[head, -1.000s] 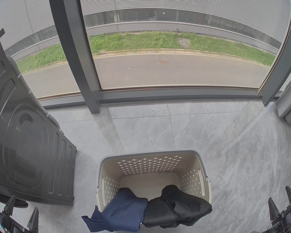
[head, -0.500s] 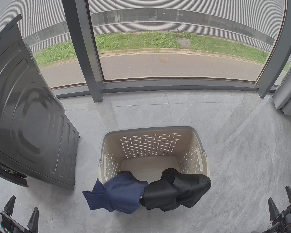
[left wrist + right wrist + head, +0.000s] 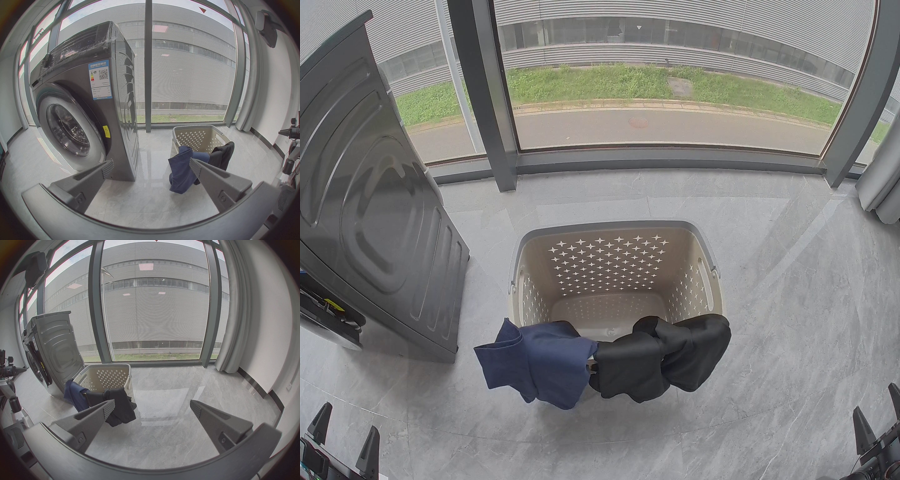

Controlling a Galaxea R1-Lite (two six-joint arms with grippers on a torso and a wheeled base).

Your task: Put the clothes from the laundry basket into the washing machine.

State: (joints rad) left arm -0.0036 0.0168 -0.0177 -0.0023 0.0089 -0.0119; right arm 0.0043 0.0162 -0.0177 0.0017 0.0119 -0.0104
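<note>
Navy cloth [image 3: 540, 369] and black cloth [image 3: 659, 362] drape the laundry basket [image 3: 612, 224] rim; left hand [image 3: 151, 162] and right hand [image 3: 152, 402] gape empty.

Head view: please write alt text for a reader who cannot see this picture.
A beige laundry basket stands on a grey tiled floor, with a navy garment and a black garment draped over its near rim. The dark washing machine stands to its left, and a large window lies behind.

Grey stone floor [image 3: 800, 300], tall dark-framed window [image 3: 487, 125] onto grass [image 3: 612, 84] and road [image 3: 650, 131], pale curtain [image 3: 880, 181] at right.
</note>
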